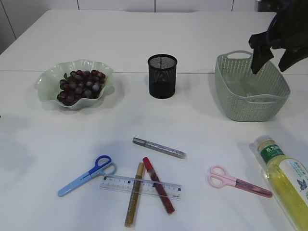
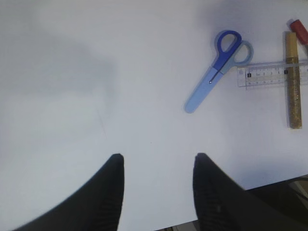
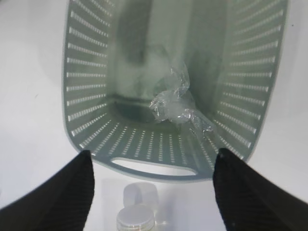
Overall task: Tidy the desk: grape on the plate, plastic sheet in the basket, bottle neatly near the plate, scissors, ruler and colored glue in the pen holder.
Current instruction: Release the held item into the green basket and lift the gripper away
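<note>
My right gripper (image 1: 267, 67) (image 3: 153, 156) hangs open over the green basket (image 1: 250, 98) (image 3: 144, 144), with nothing between its fingers. A crumpled clear plastic sheet (image 3: 178, 103) is down inside the basket, apart from the gripper. The grape bunch (image 1: 79, 86) lies on the pale green plate (image 1: 48, 77) at the far left. The yellow bottle (image 1: 286, 180) lies at the front right; its cap (image 3: 136, 216) shows below the basket. Blue scissors (image 1: 86, 175) (image 2: 216, 70), a clear ruler (image 1: 140, 186) (image 2: 269, 73) and the red (image 1: 158, 185), gold (image 1: 134, 195) (image 2: 292, 79) and silver (image 1: 159, 147) glue sticks lie at the front. My left gripper (image 2: 159, 161) is open over bare table.
The black mesh pen holder (image 1: 162, 76) stands at the middle back, between plate and basket. Pink scissors (image 1: 238, 182) lie just left of the bottle. The red and gold glue sticks cross the ruler. The table's near edge shows under my left gripper.
</note>
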`<state>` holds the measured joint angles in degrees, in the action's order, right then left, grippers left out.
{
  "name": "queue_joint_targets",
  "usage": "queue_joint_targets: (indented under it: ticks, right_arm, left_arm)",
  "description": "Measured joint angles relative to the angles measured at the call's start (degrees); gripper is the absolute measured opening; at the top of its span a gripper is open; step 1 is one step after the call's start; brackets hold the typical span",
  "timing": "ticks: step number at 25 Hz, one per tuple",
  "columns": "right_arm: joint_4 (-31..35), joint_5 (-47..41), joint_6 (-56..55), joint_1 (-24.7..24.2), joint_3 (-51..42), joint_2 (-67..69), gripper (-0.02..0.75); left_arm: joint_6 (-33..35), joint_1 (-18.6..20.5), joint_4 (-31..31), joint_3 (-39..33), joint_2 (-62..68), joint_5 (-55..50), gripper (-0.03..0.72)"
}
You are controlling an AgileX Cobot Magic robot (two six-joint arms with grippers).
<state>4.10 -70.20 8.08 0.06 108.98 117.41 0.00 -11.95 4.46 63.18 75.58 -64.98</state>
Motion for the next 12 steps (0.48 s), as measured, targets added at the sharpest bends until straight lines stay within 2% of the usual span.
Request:
queue_joint_targets:
  ticks: [12]
  right_arm:
    - [0.6,-0.5,-1.2,0.0,-8.3,-14.2,0.573]
  left_arm:
    - [0.0,0.0,0.1,0.0,0.0,0.5,0.342]
